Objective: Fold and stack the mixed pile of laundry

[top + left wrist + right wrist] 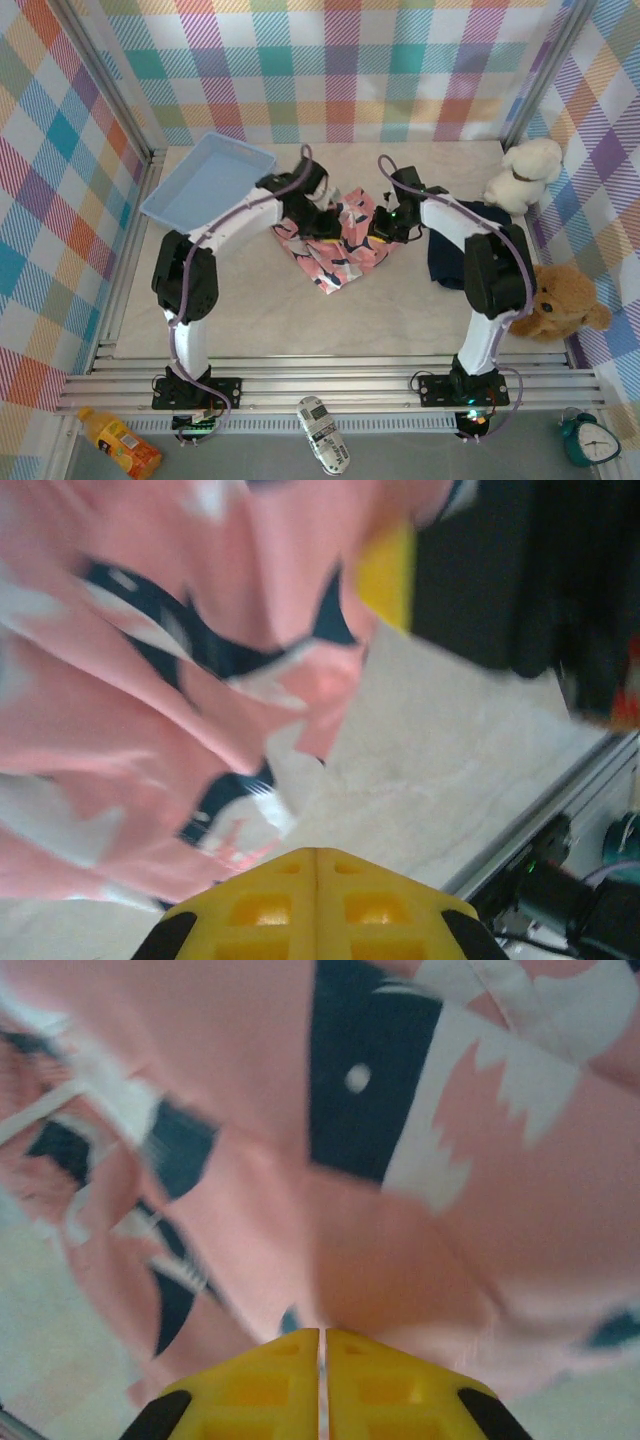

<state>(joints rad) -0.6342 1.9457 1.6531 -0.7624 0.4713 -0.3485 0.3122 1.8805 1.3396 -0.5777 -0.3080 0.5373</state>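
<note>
Pink garment [335, 255] mid-table, crumpled, between both arms. Right gripper [322, 1332] jaws slightly open, pink cloth bunched at tips: not grasping it yet, by look. Left gripper [316, 852] jaws clenched; cloth edge just beside tips, bite on it unclear. Risk: left pinch empty or shallow, so lift leaves garment lopsided, fold skewed; wrists close, may knock. Long axis roughly left-right across table [300, 320], one corner pointing toward arm bases. Navy T-shirt [440, 265] beneath right arm, could drag
</note>
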